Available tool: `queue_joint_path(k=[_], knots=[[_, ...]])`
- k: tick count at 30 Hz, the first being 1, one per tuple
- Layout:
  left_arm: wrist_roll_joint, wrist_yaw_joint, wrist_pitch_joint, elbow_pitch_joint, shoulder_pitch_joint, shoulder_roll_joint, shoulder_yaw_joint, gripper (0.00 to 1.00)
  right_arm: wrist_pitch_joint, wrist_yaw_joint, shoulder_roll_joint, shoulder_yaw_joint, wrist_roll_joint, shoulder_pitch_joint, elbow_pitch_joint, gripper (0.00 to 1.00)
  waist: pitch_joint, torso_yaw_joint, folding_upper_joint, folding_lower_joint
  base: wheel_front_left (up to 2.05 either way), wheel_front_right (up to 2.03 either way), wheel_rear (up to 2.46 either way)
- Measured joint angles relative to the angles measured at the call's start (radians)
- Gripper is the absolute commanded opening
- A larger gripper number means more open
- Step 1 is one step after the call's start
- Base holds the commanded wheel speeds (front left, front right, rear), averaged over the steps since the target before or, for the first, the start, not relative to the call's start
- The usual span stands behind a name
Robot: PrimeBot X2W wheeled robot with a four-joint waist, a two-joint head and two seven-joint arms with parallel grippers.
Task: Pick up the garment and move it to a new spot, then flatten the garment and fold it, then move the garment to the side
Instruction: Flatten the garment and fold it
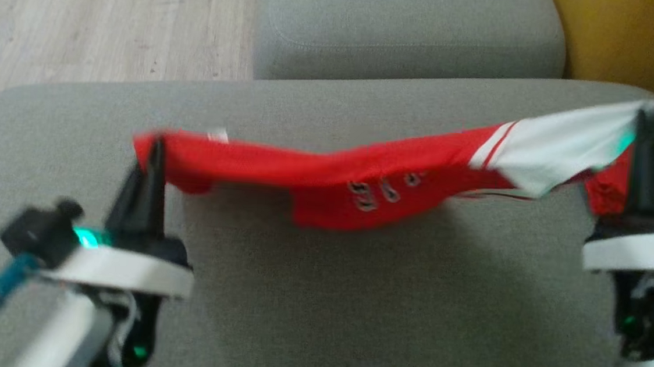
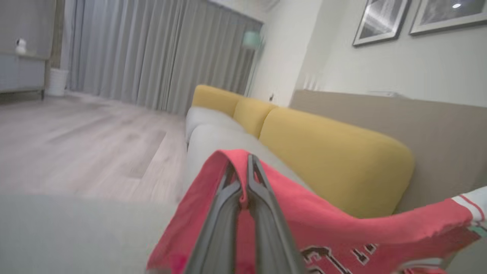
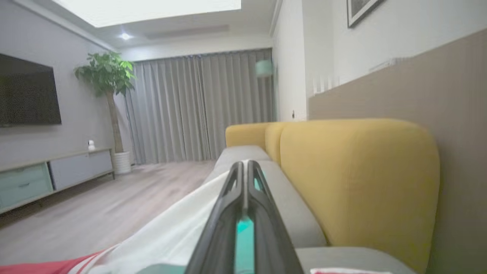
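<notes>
You have the garment (image 1: 327,178) strung between both arms over the far half of the grey seat cushion (image 1: 352,314). Your left gripper (image 1: 156,149) has its fingers pressed together on the red end, in from the cushion's far left corner. Your right gripper (image 1: 640,118) is pinched tight on the white end at the far right corner. The left wrist view shows the left gripper (image 2: 245,161) with red cloth (image 2: 323,224) folded over its tips. The right wrist view shows the right gripper (image 3: 245,167) closed, with white cloth (image 3: 171,236) falling away to one side.

The middle of the shirt sags, lettering outward, and throws a shadow on the cushion. You cannot tell whether the lowest fold touches the fabric below.

The whole near half of the cushion, between the two forearms, is bare. Past the far edge sits a second grey cushion (image 1: 409,32), parted from yours by a narrow gap. Wooden floor (image 1: 83,18) lies beyond the far left corner. A yellow backrest (image 1: 636,38) stands close behind the far right corner, just beyond your right gripper.
</notes>
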Motion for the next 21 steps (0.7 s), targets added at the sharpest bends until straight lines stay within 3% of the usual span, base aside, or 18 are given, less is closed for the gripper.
queue_joint_path(k=[6,11,16,21], knots=[[0.056,0.028,0.12,-0.262,-0.186,0.088,0.033,0.0,0.052,0.0,-0.002,-0.036,-0.003,-0.087,-0.229,0.0,-0.012,-0.008,0.0,0.0,0.0,0.0,0.0],[0.071,0.029,0.241,-0.381,-0.363,0.122,0.035,0.0,0.123,0.0,-0.031,-0.06,-0.013,-0.167,-0.396,0.0,0.001,-0.021,0.0,0.0,0.0,0.0,0.0],[0.067,0.019,0.328,-0.369,-0.488,0.122,0.027,0.0,0.2,0.0,-0.067,-0.058,-0.019,-0.238,-0.464,0.0,0.043,-0.031,0.0,0.0,0.0,0.0,0.0],[-0.022,-0.009,0.377,-0.242,-0.587,0.069,0.022,0.0,0.235,0.0,-0.096,-0.024,-0.007,-0.339,-0.374,0.0,0.132,-0.04,0.0,0.0003,0.0,0.0,0.0]])
